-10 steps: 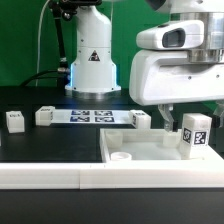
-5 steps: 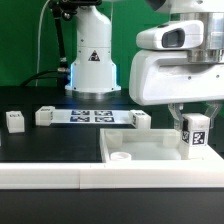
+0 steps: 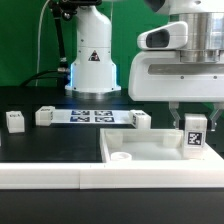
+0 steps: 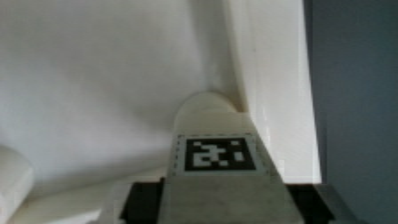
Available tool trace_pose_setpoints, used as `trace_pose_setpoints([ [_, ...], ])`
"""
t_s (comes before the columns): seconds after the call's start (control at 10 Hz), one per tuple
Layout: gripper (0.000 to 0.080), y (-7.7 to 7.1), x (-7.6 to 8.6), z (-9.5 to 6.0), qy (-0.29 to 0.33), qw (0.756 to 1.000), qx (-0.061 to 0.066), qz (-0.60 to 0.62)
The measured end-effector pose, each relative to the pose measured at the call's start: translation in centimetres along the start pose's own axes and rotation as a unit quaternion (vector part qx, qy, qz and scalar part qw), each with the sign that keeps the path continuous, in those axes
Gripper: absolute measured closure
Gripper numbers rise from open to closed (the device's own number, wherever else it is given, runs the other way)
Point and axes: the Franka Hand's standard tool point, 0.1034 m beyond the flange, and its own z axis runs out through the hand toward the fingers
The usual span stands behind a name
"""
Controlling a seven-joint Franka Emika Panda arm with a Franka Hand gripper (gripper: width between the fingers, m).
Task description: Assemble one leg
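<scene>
My gripper (image 3: 194, 120) is shut on the leg (image 3: 194, 134), a small white post with a black-and-white tag facing the camera. The leg stands upright at the exterior view's right end of the large white panel (image 3: 150, 148), with its lower end down at the panel's surface. A round corner socket (image 3: 122, 156) shows at the panel's left front. In the wrist view the leg (image 4: 217, 185) runs down between my dark fingers (image 4: 146, 202), with its tag (image 4: 217, 153) in sight and its tip at the panel's corner (image 4: 98, 100).
Three more white legs lie on the black table: one at the far left (image 3: 14, 121) and one at each end (image 3: 45, 115) (image 3: 141, 119) of the marker board (image 3: 92, 115). A long white border bar (image 3: 60, 176) runs along the front. The robot's base (image 3: 92, 60) stands behind.
The leg already stood upright between my open fingers, which have now closed on it. The gripper is still over the panel's corner.
</scene>
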Motion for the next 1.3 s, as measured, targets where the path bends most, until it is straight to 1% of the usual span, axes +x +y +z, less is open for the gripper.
trace_pose_setpoints([
  [0.2,0.0509,0.06,0.05,0.02,0.002,0.992,0.014,0.126],
  [0.3,0.0509,0.08,0.09,0.02,0.002,0.984,0.019,0.177],
  [0.4,0.0509,0.11,0.02,0.03,-0.001,0.971,0.023,0.238],
  [0.6,0.0509,0.07,-0.02,0.05,-0.007,0.943,0.027,0.33],
  [0.7,0.0509,0.08,-0.02,0.06,-0.01,0.936,0.03,0.352],
  [0.8,0.0509,0.22,0.12,0.05,-0.013,0.933,0.031,0.359],
  [0.9,0.0509,0.08,0.05,0.06,-0.016,0.92,0.033,0.39],
  [1.0,0.0438,-0.06,-0.02,0.07,-0.018,0.916,0.035,0.4],
  [1.1,0.0438,-0.06,-0.03,0.07,-0.018,0.919,0.035,0.393],
  [1.2,0.0255,-0.04,-0.02,0.07,-0.018,0.922,0.035,0.385],
  [1.3,0.0182,0.16,0.11,0.05,-0.016,0.939,0.036,0.34],
])
